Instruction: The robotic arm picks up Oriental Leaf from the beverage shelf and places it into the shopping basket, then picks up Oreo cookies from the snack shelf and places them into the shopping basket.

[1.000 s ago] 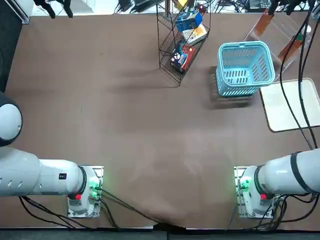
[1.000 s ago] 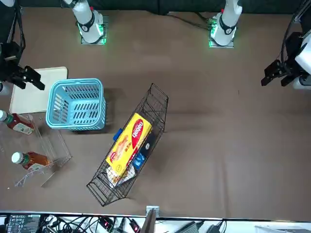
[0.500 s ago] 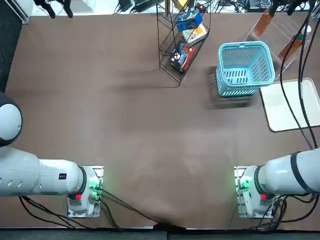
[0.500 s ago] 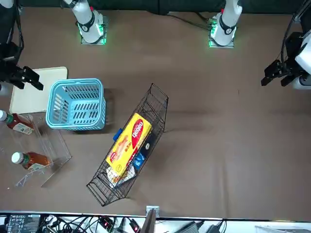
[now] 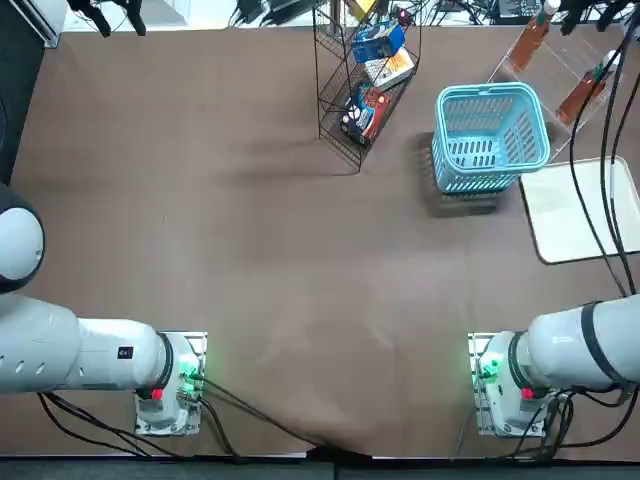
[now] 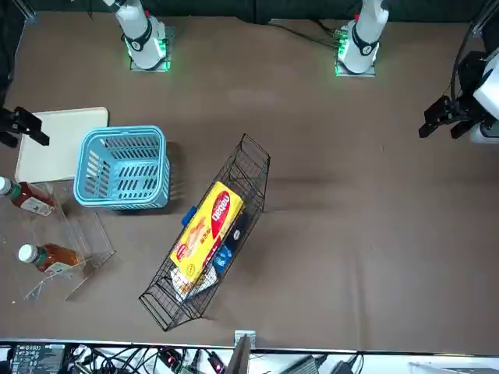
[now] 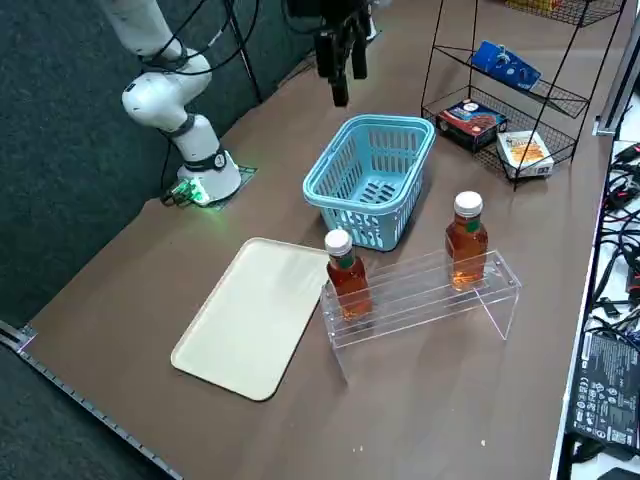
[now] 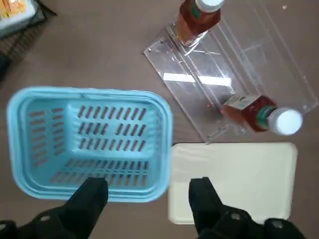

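Observation:
My right gripper (image 8: 148, 194) hangs open and empty, high above the table where the light blue shopping basket (image 8: 89, 92) meets a cream tray. The side view shows the gripper (image 7: 340, 75) up behind the basket (image 7: 395, 122). Two Oriental Leaf bottles (image 7: 347, 275) (image 7: 466, 240) with white caps stand in the clear beverage shelf (image 7: 420, 295), well apart from the gripper. The wrist view shows both bottles (image 8: 199, 15) (image 8: 259, 114). The blue Oreo cookies pack (image 7: 505, 62) lies on an upper tier of the black wire snack shelf (image 7: 435, 60). The basket holds nothing.
A cream tray (image 7: 255, 315) lies flat beside the basket and the clear rack. The wire rack also carries a yellow pack (image 6: 210, 226), a dark red-and-black pack (image 7: 472, 115) and a pale box (image 7: 523, 150). Cables trail along the table's far edge.
The right gripper has drifted toward the robot's right, sliding to the front view's left edge. Nothing else moved.

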Controlling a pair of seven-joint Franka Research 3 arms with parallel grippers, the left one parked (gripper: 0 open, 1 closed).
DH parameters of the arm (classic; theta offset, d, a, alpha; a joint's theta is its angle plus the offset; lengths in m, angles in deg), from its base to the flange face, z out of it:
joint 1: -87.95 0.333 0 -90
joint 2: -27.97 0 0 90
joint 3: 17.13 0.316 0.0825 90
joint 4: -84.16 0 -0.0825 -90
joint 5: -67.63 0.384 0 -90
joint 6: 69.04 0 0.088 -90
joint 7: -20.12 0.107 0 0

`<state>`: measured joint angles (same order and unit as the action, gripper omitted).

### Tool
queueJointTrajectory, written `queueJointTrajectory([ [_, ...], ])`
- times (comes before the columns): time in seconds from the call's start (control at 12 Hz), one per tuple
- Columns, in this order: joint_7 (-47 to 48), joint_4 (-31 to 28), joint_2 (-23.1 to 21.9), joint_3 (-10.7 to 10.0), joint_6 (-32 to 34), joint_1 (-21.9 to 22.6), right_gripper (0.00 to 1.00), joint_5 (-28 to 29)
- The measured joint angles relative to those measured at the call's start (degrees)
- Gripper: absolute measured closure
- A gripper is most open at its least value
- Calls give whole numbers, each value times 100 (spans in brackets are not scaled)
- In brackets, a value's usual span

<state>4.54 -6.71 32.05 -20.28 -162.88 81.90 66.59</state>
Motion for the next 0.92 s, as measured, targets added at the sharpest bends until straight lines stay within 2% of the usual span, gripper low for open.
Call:
queueJointTrajectory([
  [0.33,-1569,220,344,-20,-270,-720,0,0],
  [0.67,-2771,1093,1068,-32,-313,-1304,0,2],
  [0.92,-3334,1522,1509,-32,-315,-1503,0,2],
])
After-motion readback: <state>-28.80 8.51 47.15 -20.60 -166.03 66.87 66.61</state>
